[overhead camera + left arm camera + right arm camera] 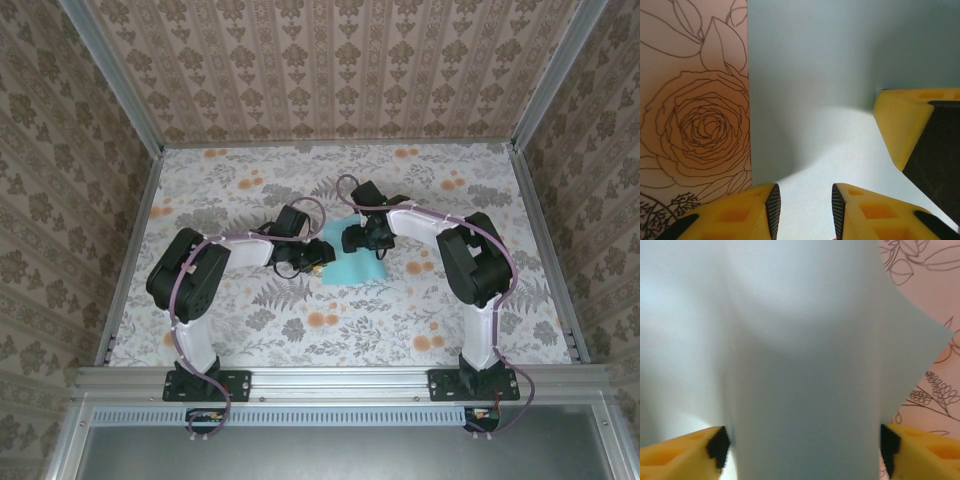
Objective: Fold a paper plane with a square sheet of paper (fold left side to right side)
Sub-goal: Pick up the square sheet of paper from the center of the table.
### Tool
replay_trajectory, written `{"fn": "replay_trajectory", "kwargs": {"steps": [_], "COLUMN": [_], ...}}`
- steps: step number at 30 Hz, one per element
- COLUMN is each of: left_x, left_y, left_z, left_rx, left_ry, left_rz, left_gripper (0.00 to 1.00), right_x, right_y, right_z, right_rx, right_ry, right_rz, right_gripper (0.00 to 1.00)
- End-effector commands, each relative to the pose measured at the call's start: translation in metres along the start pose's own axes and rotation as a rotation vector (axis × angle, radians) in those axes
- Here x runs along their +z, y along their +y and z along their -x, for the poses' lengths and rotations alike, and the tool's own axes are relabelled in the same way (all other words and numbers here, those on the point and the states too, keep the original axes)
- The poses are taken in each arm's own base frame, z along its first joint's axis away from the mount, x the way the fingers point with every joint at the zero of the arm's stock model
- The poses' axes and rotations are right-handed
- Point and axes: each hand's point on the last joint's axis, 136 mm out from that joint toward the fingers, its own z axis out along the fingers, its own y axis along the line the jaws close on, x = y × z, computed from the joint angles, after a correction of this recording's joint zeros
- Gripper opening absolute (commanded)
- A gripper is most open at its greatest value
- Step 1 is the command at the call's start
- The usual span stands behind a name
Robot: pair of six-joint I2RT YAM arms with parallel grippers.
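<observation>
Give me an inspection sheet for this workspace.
Surface: floral table, flat.
Job's things: square sheet of paper at the centre, bulging upward rather than lying flat.
Clutter: nothing seen.
Grippers: left gripper open, over the paper near its edge; right gripper open wide, the paper arched between its fingers.
Cables: purple cables run along both arms.
Surroundings: patterned walls on three sides; metal rail at the near edge.

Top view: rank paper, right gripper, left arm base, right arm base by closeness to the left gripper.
1. The paper, at the tips of the left gripper.
2. The right gripper, just beyond, over the paper.
3. The left arm base, near edge, left.
4. The right arm base, near edge, right.
</observation>
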Motion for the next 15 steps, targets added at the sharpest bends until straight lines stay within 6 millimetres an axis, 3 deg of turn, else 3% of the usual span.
{"fn": "replay_trajectory", "kwargs": {"steps": [1, 5, 7, 15], "left_x": [-0.002, -0.023, -0.042, -0.123], "left_y": [-0.002, -0.015, -0.021, -0.023], "left_z": [0.005, 0.018, 0.028, 0.071], "left_rx": [0.019, 0.076, 0.112, 0.121], "left_ry": [-0.016, -0.077, -0.123, -0.326], "left_rz": [0.014, -0.021, -0.040, -0.185], "left_gripper": [0.37, 0.42, 0.47, 0.68], "right_x": [-0.009, -0.020, -0.031, -0.091], "right_y": [0.016, 0.025, 0.032, 0.052], "right_z": [-0.019, -0.017, -0.007, 0.021], "right_rx": [0.003, 0.005, 0.004, -0.034], "right_ry": [0.065, 0.048, -0.003, -0.205], "right_rz": [0.083, 0.151, 0.213, 0.496], "right_gripper": [0.71, 0.54, 0.46, 0.33]}}
